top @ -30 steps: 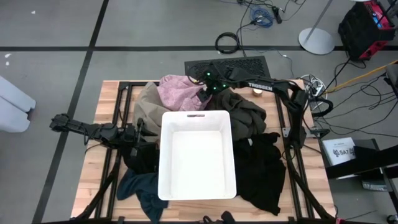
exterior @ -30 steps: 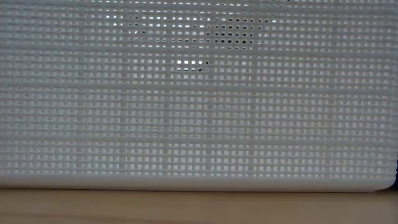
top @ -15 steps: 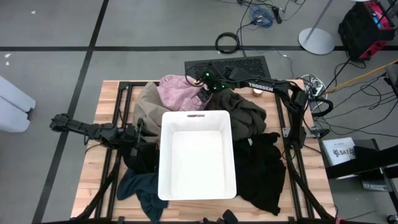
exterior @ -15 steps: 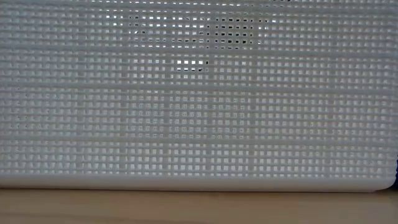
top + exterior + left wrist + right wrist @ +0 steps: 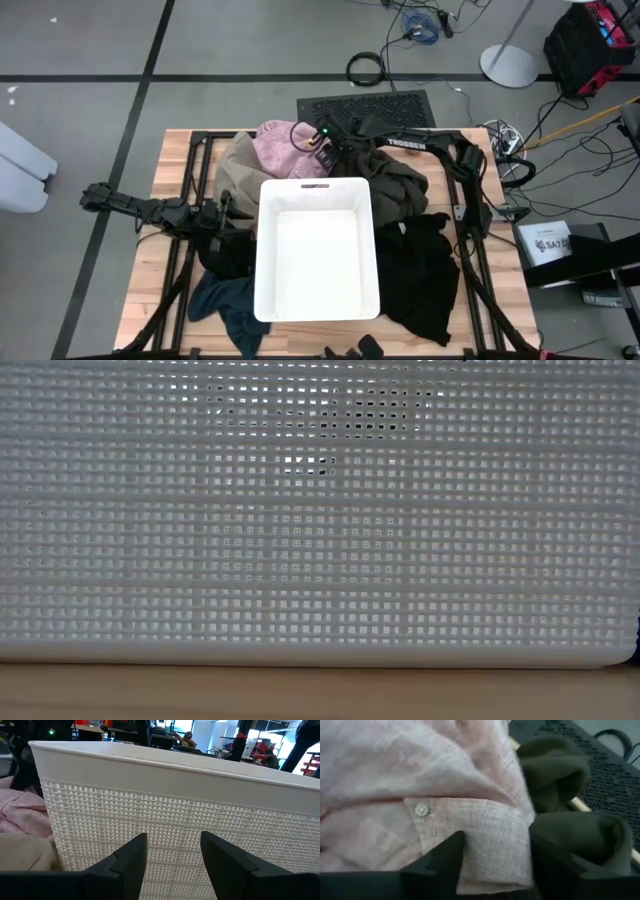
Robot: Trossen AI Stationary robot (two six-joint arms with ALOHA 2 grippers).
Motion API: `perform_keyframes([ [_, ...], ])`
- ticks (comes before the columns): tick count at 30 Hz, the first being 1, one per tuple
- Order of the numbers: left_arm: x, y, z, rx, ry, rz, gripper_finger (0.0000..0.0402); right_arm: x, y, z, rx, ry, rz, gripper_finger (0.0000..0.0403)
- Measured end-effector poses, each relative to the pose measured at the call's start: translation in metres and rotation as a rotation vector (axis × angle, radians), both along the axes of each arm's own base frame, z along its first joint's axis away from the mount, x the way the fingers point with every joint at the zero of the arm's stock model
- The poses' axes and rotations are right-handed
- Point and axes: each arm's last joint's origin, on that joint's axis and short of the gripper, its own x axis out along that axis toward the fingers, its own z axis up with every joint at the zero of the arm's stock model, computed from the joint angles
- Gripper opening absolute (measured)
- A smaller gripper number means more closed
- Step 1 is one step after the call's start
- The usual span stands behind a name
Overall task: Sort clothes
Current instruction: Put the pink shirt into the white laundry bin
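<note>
While the white bin (image 5: 317, 248) sits mid-counter (image 5: 160, 290), 6 garments lie around it: 1 pink shirt (image 5: 283, 152) at the far edge, 1 tan garment (image 5: 236, 175) just left of it, 1 olive garment (image 5: 400, 180) on the far right, 1 teal garment (image 5: 228, 303) at the near left corner of the bin, and 2 black ones, a large black piece (image 5: 425, 270) right of the bin and a smaller black piece (image 5: 232, 252) against its left wall. The bin holds nothing.

2 arms are in play. The right tool (image 5: 318, 152) hangs over the pink shirt where it meets the olive garment; in its wrist view the fingers stand apart on either side of a buttoned pink cuff (image 5: 470, 832), with olive folds beside it. The cuff shows 1 white button (image 5: 421, 809). The right arm carries white lettering reading "TROSSEN" (image 5: 406, 144).

The left tool (image 5: 222, 215) is held up at the bin's left wall, above the smaller black piece; its fingers (image 5: 131, 860) are spread, nothing between them, facing the bin's woven wall, pink and tan cloth off to one side.

The low view is filled by the bin's mesh wall
</note>
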Motion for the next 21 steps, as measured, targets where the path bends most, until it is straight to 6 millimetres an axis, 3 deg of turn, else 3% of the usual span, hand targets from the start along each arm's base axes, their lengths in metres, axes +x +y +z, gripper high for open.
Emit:
perform_keyframes([
  [4,0.0,0.0,0.0,0.0,0.001,0.0,0.0193,0.001,0.002,0.005,-0.003,-0.01,0.053,0.0034],
  [5,0.0,0.0,0.0,0.0,0.002,0.0,0.0193,0.003,0.002,0.007,-0.003,-0.019,0.069,0.0018],
  [11,0.0,0.0,0.0,0.0,0.002,0.0,0.0193,0.016,0.01,0.04,0.007,-0.14,0.147,0.0004],
  [21,0.0,0.0,0.0,-0.022,0.003,0.001,0.0193,0.028,0.056,0.165,-0.114,-0.416,0.352,0.0002],
])
